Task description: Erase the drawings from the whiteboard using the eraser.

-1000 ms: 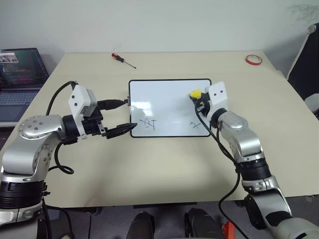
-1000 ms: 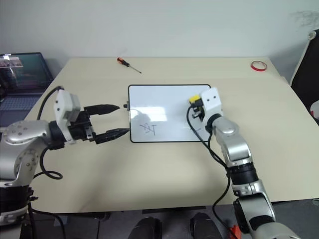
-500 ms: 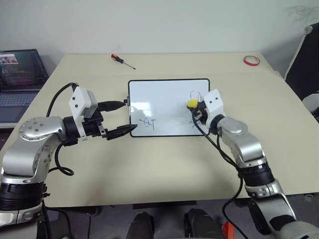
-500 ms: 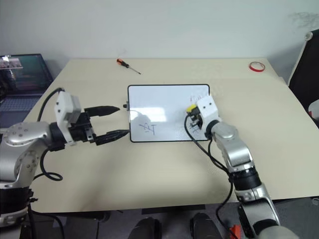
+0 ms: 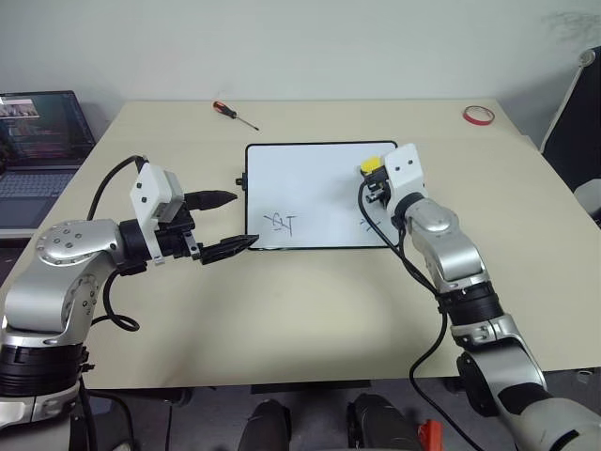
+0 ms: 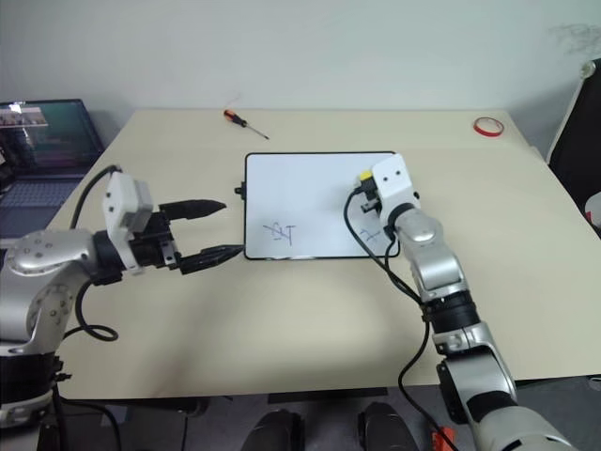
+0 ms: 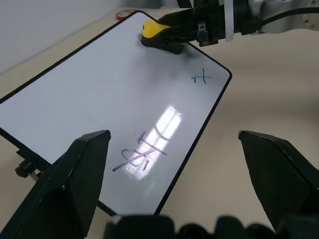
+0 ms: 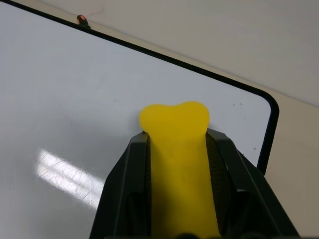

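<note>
The whiteboard [image 5: 310,178] lies flat in the middle of the table. Two blue drawings show near its front edge: a scribble [image 5: 282,223] on the left and a small X [image 5: 366,224] on the right. My right gripper [image 8: 177,142] is shut on the yellow eraser [image 5: 371,167], whose tip rests on the board close to the far right corner. In the left wrist view the eraser [image 7: 152,31] sits beyond the X [image 7: 202,77]. My left gripper [image 5: 239,220] is open at the board's left short side, its nearer fingertip by the front left corner.
A red-handled screwdriver [image 5: 232,114] lies behind the board on the left. At the table's far right corner is a red tape ring [image 5: 477,115]. An open laptop [image 5: 38,141] stands off the table's left side, and a dark chair [image 5: 575,122] off its right.
The right gripper pulled the eraser toward the front, then pushed it back to the far right corner. Faint red marks showed there earlier; the eraser now covers the spot. The board slid slightly away. The left gripper stayed.
</note>
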